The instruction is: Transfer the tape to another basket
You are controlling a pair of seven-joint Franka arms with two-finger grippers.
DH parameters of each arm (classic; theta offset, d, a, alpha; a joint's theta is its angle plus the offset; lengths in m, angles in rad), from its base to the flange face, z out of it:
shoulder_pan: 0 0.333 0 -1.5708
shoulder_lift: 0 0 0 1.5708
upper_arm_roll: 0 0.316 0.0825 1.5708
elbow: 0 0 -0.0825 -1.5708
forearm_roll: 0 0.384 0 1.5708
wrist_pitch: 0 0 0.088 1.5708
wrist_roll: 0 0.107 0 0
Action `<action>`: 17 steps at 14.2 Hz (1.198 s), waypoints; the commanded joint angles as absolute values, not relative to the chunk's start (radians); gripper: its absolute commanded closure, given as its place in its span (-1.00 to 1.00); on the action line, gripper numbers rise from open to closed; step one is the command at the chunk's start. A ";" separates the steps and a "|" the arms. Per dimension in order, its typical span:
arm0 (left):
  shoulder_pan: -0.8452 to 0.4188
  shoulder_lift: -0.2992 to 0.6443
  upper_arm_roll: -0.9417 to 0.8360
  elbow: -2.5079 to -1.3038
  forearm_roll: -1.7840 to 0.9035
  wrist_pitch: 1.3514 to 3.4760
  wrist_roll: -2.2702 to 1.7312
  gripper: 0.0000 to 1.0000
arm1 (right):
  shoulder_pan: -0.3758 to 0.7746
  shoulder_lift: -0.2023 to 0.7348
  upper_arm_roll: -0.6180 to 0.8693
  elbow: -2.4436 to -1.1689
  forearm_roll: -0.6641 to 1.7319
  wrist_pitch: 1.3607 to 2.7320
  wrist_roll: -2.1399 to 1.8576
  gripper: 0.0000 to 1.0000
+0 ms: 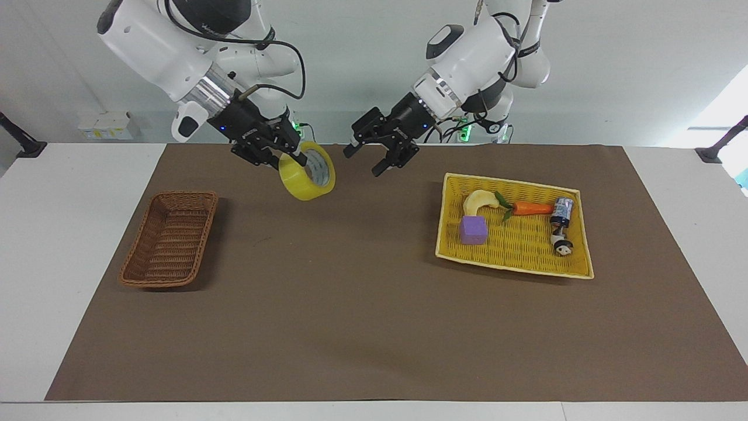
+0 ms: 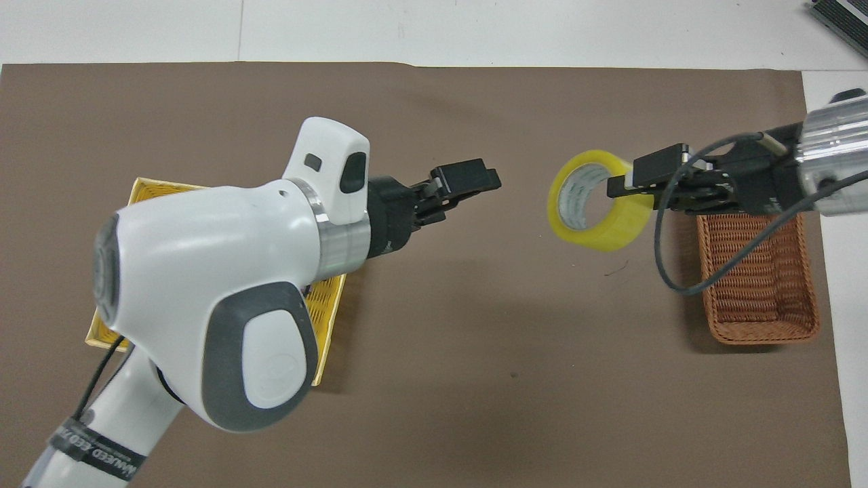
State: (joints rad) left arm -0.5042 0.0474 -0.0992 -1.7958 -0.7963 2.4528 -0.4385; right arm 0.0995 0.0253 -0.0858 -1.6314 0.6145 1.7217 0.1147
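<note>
The yellow tape roll [image 1: 299, 182] hangs in the air in my right gripper [image 1: 290, 156], which is shut on its rim. It is over the brown mat, between the two baskets and closer to the dark-brown wicker basket [image 1: 169, 240]. In the overhead view the tape [image 2: 610, 230] and right gripper [image 2: 629, 186] sit just beside the basket [image 2: 756, 285], which holds nothing. My left gripper [image 1: 362, 162] is open and empty, apart from the tape, up over the mat toward the yellow tray; it also shows in the overhead view [image 2: 483, 181].
The bright-yellow woven tray [image 1: 514, 266] lies toward the left arm's end and holds a purple cube [image 1: 473, 230], a carrot [image 1: 532, 208], a pale curved piece [image 1: 480, 200], a small can [image 1: 562, 210] and a panda figure [image 1: 563, 245]. The left arm covers most of the tray [image 2: 152, 193] from overhead.
</note>
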 commanded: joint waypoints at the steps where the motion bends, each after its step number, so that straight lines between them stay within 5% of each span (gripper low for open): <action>1: -0.385 0.003 -0.104 -1.822 -0.689 2.294 -0.442 -1.00 | -0.050 0.018 -0.086 -1.623 0.641 1.611 -0.026 1.00; 6: -0.244 0.003 -0.104 -1.822 -0.427 2.151 -0.430 -1.00 | -0.194 0.011 -0.087 -1.669 0.529 1.580 -0.178 1.00; 11: -0.097 0.003 -0.103 -1.815 -0.211 2.053 -0.301 -1.00 | -0.366 0.127 -0.087 -1.747 0.528 1.663 -0.554 1.00; 17: 0.038 0.000 -0.101 -1.643 -0.054 1.719 0.017 -1.00 | -0.423 0.213 -0.087 -1.766 0.531 1.744 -0.685 1.00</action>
State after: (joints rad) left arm -0.0005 0.0035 -0.0900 -1.7087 -0.1032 1.8215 -0.0538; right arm -0.3864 0.1917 -0.1019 -1.7597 0.5280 1.7215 -0.6166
